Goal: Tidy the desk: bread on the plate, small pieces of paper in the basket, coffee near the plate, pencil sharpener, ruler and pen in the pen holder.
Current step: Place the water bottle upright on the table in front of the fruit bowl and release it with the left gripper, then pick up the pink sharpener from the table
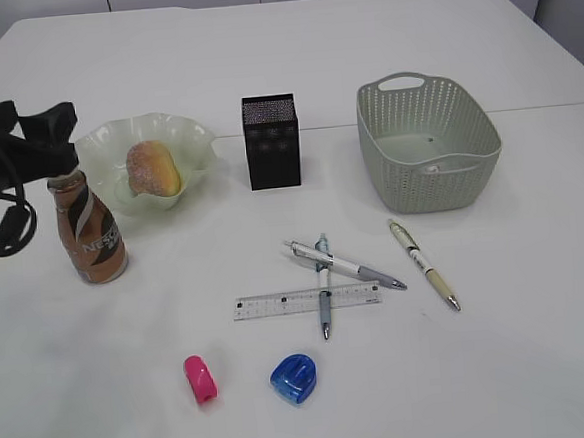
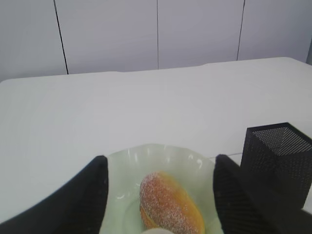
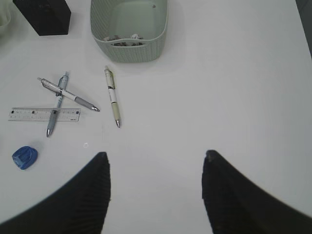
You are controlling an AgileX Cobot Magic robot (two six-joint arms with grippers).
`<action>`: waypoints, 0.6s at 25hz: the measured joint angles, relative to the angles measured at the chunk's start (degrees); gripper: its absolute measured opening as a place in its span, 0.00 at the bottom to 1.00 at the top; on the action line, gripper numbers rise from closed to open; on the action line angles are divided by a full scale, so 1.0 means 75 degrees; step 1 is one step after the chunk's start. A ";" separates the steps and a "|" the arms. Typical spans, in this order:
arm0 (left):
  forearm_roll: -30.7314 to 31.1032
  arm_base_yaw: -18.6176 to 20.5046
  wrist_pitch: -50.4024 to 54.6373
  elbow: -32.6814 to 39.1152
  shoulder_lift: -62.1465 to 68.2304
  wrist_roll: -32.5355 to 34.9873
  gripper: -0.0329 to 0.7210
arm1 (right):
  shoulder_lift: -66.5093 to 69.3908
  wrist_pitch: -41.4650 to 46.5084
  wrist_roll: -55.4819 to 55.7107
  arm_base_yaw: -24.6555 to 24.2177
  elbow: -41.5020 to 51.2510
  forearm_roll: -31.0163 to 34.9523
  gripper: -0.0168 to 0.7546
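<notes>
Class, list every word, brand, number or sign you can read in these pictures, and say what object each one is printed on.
"NES…": white letters on the brown coffee bottle; the rest of the brand curves out of sight.
Ruler: scale marks and numerals present, too small to read.
Pen with the cream grip: dark print on its barrel, too small to read.
Pen holder: a pale pattern only, no lettering legible.
Nothing else carries readable text.

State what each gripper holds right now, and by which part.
Nothing is held. The left gripper stands open above the brown coffee bottle beside the pale green wavy plate; the right gripper hangs open over bare white table.
</notes>
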 joint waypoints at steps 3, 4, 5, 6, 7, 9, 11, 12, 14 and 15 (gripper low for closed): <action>0.0050 0.0000 0.0634 0.0000 -0.0765 0.0000 0.69 | 0.0000 0.0000 0.0030 0.0000 0.0000 0.0000 0.63; 0.0065 0.0000 0.0918 0.0000 -0.1068 0.0000 0.69 | 0.0000 0.0000 0.0035 0.0000 0.0000 0.0000 0.63; 0.0065 0.0000 0.1231 0.0000 -0.1330 0.0000 0.68 | 0.0000 0.0000 0.0048 0.0000 0.0000 0.0000 0.63; 0.0079 0.0000 0.1506 0.0000 -0.1653 0.0000 0.68 | 0.0000 0.0000 0.0053 0.0000 0.0000 0.0000 0.63; 0.0079 0.0000 0.1810 0.0000 -0.1966 0.0000 0.68 | 0.0000 0.0000 0.0066 0.0000 0.0000 0.0000 0.63; 0.0079 0.0000 0.2187 0.0015 -0.2439 0.0000 0.68 | 0.0000 0.0000 0.0086 0.0000 0.0000 0.0014 0.63; 0.0079 0.0000 0.2334 0.0029 -0.2748 0.0000 0.68 | 0.0000 0.0000 0.0086 0.0000 0.0000 0.0014 0.63; 0.0079 0.0000 0.2441 0.0039 -0.2860 0.0000 0.68 | 0.0000 0.0000 0.0086 0.0000 0.0000 0.0026 0.63; 0.0106 -0.0027 0.2805 0.0046 -0.3081 -0.0036 0.68 | 0.0000 0.0000 0.0091 0.0000 0.0000 0.0031 0.63; 0.0106 -0.0091 0.3087 0.0046 -0.3221 -0.0072 0.68 | 0.0000 0.0000 0.0091 0.0000 0.0000 0.0044 0.63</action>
